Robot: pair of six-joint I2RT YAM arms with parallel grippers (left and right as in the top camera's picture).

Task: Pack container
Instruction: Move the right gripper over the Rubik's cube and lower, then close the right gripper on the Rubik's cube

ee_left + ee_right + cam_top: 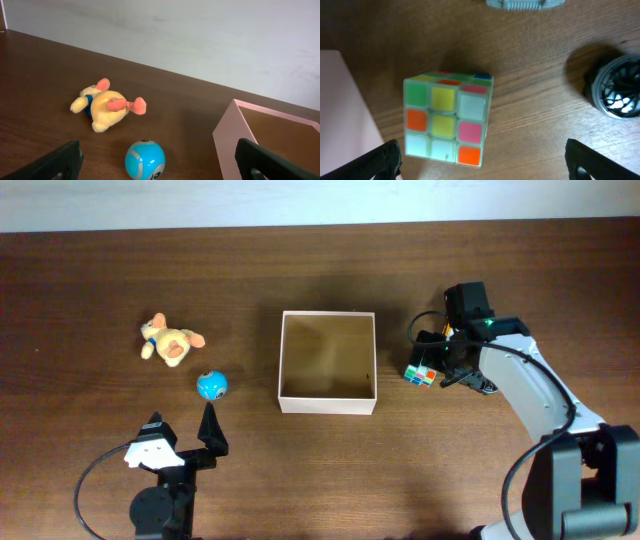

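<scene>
Right fingers [380,162] released and spread wide, a multicoloured puzzle cube [447,120] between them, untouched. Left fingers [212,430] likewise released, a blue ball [144,159] just ahead and a yellow plush toy [107,107] beyond it. The container [328,405] stands upright mid-counter [80,280], open-topped, the cube just to its right
</scene>
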